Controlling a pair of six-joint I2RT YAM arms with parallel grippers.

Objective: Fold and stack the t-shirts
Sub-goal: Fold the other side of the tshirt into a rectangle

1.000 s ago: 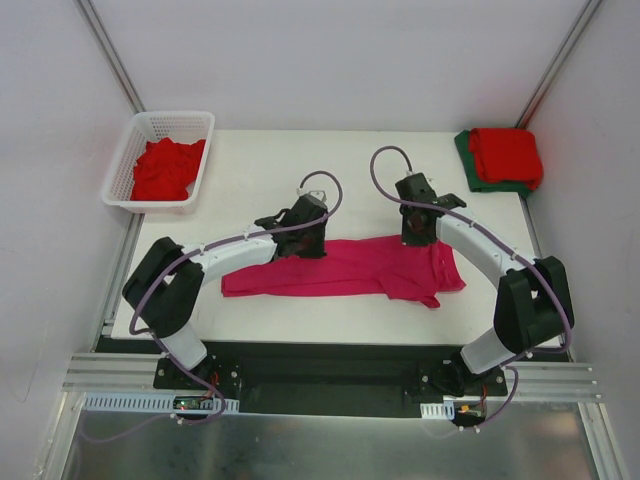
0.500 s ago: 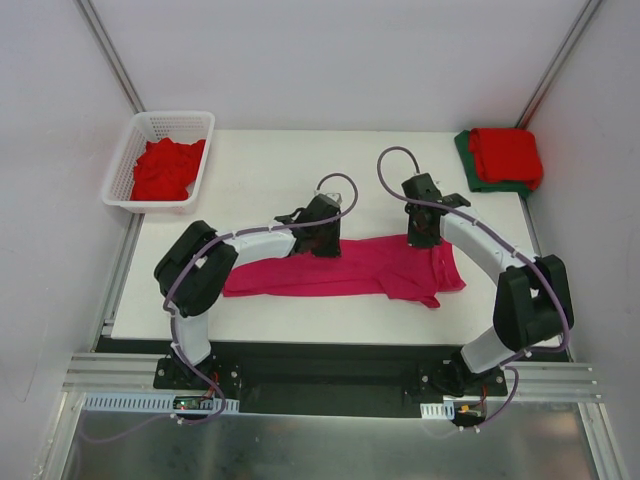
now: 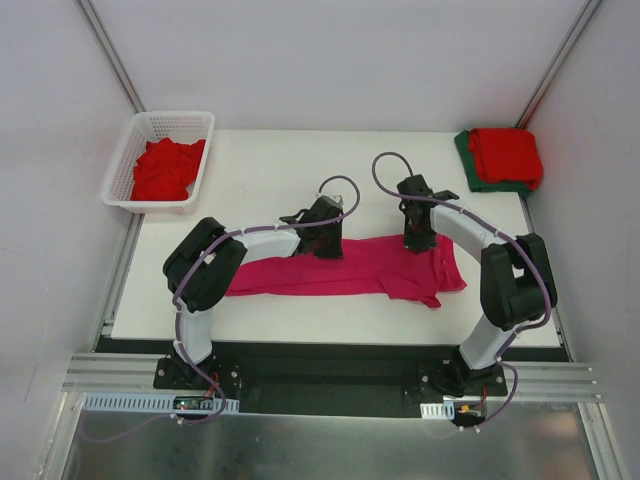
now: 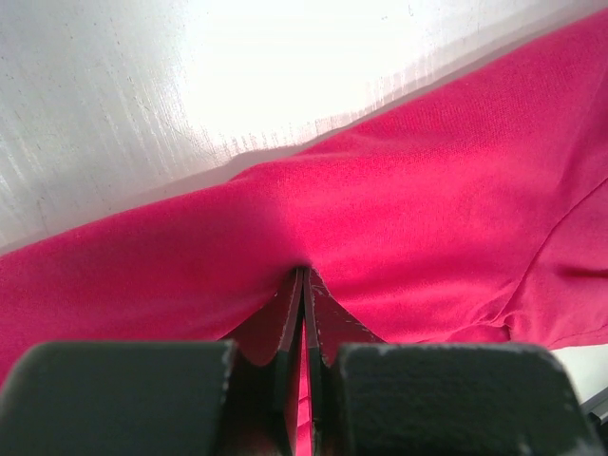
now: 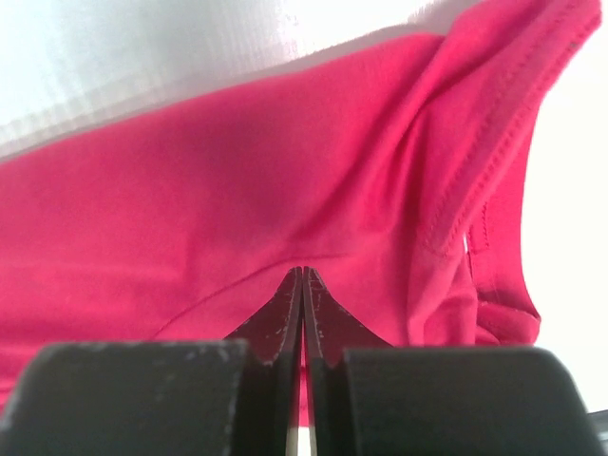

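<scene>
The pink shirt (image 3: 300, 275) lay mid-table (image 3: 250, 170), its long axis running left to right. My left gripper (image 3: 326, 244) was shut, pressing on it inside its far edge, and my right gripper was shut and empty above it, the rest spreading toward my bases. I judged the fold should run across that axis.

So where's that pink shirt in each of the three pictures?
Top external: the pink shirt lies stretched sideways across the middle of the table.
Left wrist: it fills the lower and right parts of the picture.
Right wrist: it fills most of the picture.
Shared landmark: the white table bordering the shirt's far edge, seen along the top of both wrist views.
</scene>
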